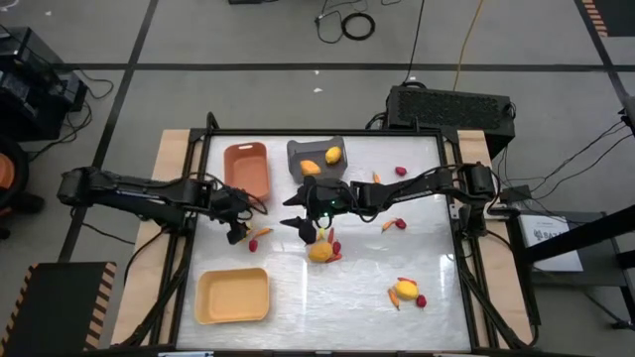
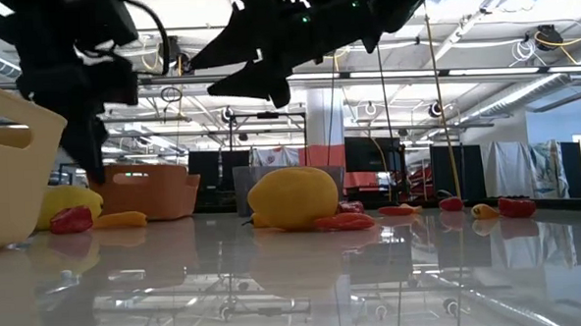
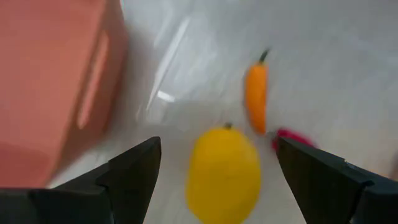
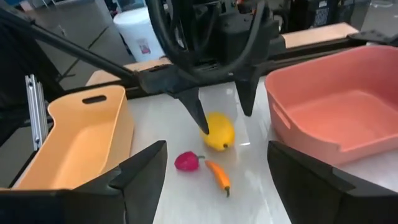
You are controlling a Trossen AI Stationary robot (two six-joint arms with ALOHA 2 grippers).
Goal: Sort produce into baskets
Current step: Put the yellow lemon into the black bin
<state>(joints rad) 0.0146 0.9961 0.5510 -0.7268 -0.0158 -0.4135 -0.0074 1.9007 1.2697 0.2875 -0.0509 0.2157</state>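
The left gripper was held wide open and empty above a yellow lemon-like fruit, beside the orange-brown basket. The fruit was judged smooth, probably light; a grasp across its middle was advised. The right gripper was likewise spread, empty.

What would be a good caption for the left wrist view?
Open left gripper above a yellow fruit, beside an orange chili pepper and orange-brown basket.
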